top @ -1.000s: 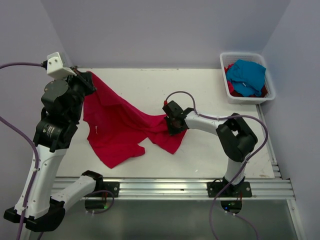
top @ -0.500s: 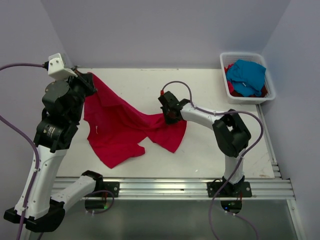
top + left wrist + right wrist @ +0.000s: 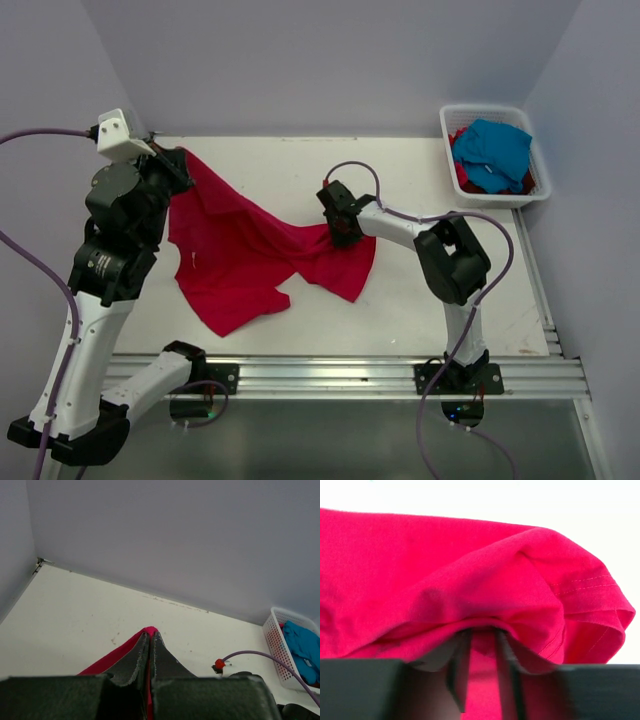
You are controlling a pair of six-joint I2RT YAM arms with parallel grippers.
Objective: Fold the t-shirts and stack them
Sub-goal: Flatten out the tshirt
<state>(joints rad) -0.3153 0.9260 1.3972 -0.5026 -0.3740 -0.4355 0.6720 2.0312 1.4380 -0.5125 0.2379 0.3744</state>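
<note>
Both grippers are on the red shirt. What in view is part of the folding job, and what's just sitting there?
Part of the job: red t-shirt, pinched by the left gripper, the right gripper slightly open at it; turquoise t-shirt; red cloth under it.

Just there: white slatted basket holding those two; table.

bright even light, soft shadows; right wrist foreground blurred.

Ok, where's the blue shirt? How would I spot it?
Look at the far right corner of the white table, where a white basket sits. The blue shirt lies bunched on top inside it, the only blue thing above red cloth.
</note>
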